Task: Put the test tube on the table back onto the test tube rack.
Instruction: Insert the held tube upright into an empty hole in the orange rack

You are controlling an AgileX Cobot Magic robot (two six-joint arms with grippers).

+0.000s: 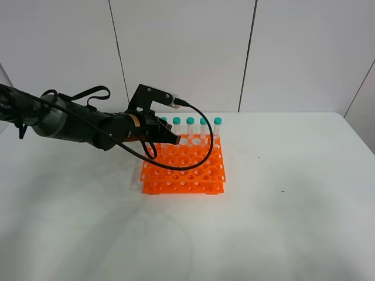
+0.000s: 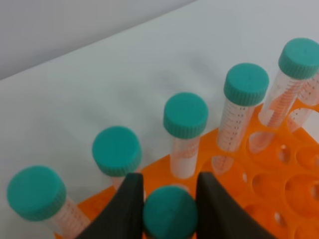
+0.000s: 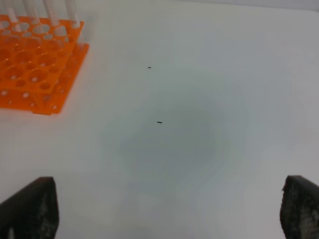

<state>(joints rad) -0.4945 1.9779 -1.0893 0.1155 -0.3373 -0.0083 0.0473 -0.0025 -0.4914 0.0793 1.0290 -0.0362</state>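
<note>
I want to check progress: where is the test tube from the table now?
The test tube is held between the fingers of the left tool, above the orange rack, just in front of the back row of tubes.

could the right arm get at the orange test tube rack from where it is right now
Probably yes. The right end effector is open and empty, and only bare table lies between it and the test tube rack. The left end effector, holding a test tube, crowds the back row.
</note>
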